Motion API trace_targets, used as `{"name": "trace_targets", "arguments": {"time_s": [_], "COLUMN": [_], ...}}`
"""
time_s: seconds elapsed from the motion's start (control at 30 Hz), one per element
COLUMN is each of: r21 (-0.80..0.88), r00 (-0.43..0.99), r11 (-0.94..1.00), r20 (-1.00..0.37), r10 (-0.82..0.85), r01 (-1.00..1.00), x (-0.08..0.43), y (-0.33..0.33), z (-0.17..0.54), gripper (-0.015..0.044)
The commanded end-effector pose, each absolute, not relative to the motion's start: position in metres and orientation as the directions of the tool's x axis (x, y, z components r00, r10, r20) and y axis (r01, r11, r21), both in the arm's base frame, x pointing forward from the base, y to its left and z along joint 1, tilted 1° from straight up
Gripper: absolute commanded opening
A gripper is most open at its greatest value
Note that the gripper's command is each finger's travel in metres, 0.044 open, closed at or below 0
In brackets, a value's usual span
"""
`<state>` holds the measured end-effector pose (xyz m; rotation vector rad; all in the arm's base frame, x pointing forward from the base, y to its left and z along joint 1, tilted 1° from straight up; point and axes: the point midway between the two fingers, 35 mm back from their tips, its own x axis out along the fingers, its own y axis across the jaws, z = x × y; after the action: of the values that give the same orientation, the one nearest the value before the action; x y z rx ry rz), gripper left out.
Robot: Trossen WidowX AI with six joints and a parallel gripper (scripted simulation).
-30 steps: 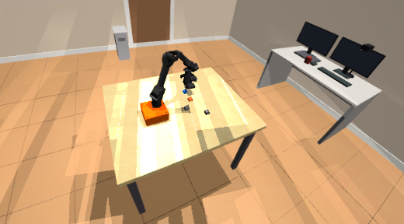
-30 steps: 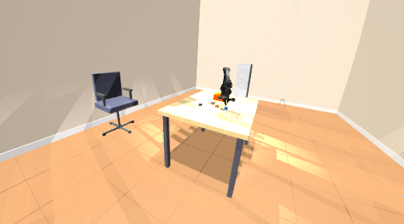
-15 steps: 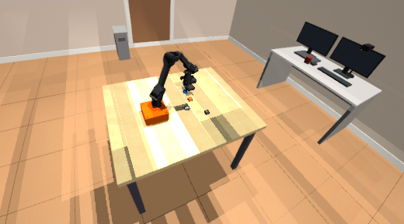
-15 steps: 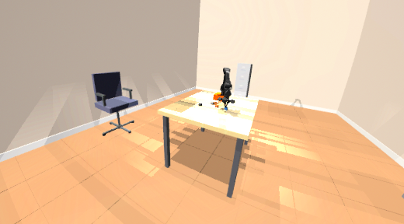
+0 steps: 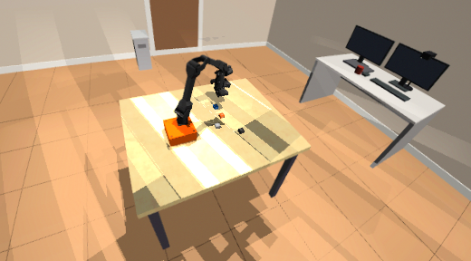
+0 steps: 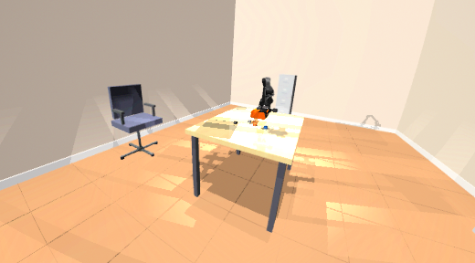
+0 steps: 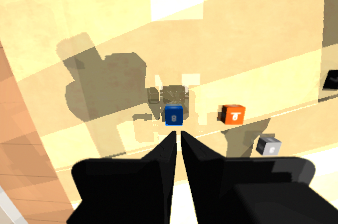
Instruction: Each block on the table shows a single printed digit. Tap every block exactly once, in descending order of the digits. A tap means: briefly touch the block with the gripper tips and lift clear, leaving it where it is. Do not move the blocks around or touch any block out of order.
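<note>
A blue block (image 5: 216,107) (image 6: 265,127) (image 7: 174,115) rests on the table, just beyond the fingertips in the wrist view; its small digit looks like 8. An orange block (image 5: 221,115) (image 6: 255,123) (image 7: 233,115) lies right of it in that view, its digit hard to read. A grey block (image 5: 217,126) (image 7: 269,146) lies lower right, digit blurred. A black block (image 5: 241,130) (image 6: 236,122) (image 7: 336,80) is at the right edge of the wrist view, partly cut off. My gripper (image 5: 221,95) (image 7: 178,134) is shut and empty, above the table near the blue block.
The arm stands on an orange base (image 5: 180,131) (image 6: 258,114) on the table (image 5: 149,192). The table's edge and the floor show at the left of the wrist view. A white desk (image 5: 423,103) with monitors and an office chair (image 6: 137,121) stand apart from the table.
</note>
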<state>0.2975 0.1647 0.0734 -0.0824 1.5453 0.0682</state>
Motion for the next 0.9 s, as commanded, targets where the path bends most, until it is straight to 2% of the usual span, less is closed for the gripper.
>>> {"name": "trace_targets", "arguments": {"time_s": [0.0, 0.27, 0.57, 0.87], "r21": [-0.008, 0.022, -0.001, -0.032], "r00": [0.035, 0.031, 0.044, 0.042], "r11": [0.996, 0.998, 0.997, 0.996], "r20": [-0.999, -0.999, -0.999, -0.999], "r10": [-0.005, 0.024, 0.002, -0.029], "r01": [-0.090, -0.066, -0.076, -0.089], "x": [0.296, 0.309, 0.369, 0.375], "y": [0.164, 0.148, 0.023, -0.122], "z": [0.097, 0.100, 0.105, 0.107], "gripper": [0.0020, 0.0020, 0.0020, 0.0020]}}
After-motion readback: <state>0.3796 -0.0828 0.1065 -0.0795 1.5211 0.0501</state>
